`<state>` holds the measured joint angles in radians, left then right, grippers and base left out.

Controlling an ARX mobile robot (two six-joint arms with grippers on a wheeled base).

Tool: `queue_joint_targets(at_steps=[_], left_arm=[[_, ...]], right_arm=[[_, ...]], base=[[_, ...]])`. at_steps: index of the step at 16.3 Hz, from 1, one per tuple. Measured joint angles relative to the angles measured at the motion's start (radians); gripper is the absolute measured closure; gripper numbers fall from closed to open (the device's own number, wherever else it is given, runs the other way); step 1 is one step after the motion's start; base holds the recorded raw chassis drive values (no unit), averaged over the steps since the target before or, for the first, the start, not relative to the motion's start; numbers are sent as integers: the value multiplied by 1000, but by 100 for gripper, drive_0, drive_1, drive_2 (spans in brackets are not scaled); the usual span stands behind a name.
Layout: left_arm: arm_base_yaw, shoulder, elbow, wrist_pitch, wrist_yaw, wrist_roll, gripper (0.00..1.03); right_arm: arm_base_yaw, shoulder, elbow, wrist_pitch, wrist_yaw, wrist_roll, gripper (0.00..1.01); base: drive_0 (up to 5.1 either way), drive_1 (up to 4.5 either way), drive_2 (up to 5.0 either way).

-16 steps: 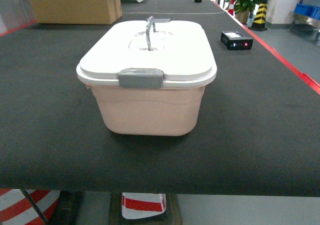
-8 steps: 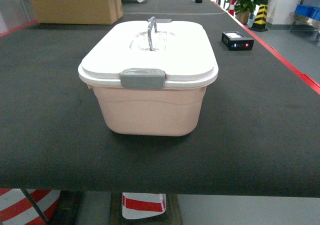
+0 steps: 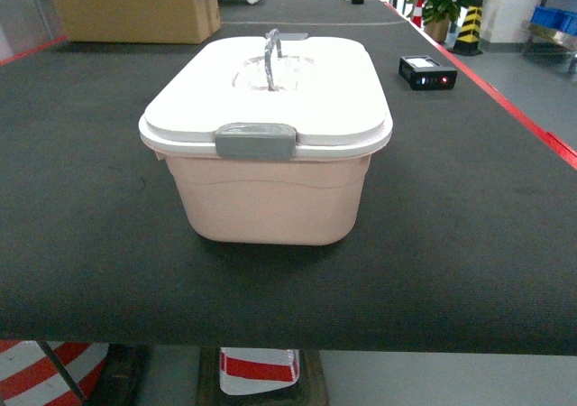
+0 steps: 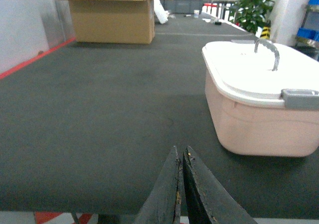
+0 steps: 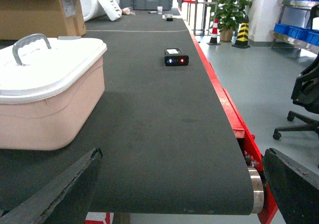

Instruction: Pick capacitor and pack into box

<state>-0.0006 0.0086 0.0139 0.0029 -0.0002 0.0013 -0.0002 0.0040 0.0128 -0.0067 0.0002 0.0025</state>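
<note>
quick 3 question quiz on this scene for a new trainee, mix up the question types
1. True or false: the box has its white lid on.
2. Multiple choice: the left gripper has its fingers A) spread wide, B) pressed together, C) clamped on the grey handle.
3. Short answer: what lies on the belt behind and to the right of the box in the head view?

Key
1. True; the grey latch sits at the lid's front edge.
2. B
3. A small black device with lit blue and red lights.
</note>
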Motion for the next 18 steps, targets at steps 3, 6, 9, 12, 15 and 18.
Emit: queue_joint_targets(at_steps=[3,6,9,12,15,18], left_arm=[[0,0,0,-7,-2,0,101],[0,0,0,-7,0,-1,79],[0,0,0,-8,0,-1,48],[0,0,0,-8,0,-1,20],[0,0,0,-7,0,-1,6],[0,0,0,-8,0,-1,5]], right_arm=[[0,0,0,2,0,0,3],[0,0,0,2,0,0,3],[0,0,0,1,0,0,3],[0,0,0,1,0,0,3],[0,0,0,1,0,0,3],[0,0,0,1,0,0,3]], base=[[0,0,0],[0,0,0],[0,0,0],[0,0,0],[0,0,0],[0,0,0]])
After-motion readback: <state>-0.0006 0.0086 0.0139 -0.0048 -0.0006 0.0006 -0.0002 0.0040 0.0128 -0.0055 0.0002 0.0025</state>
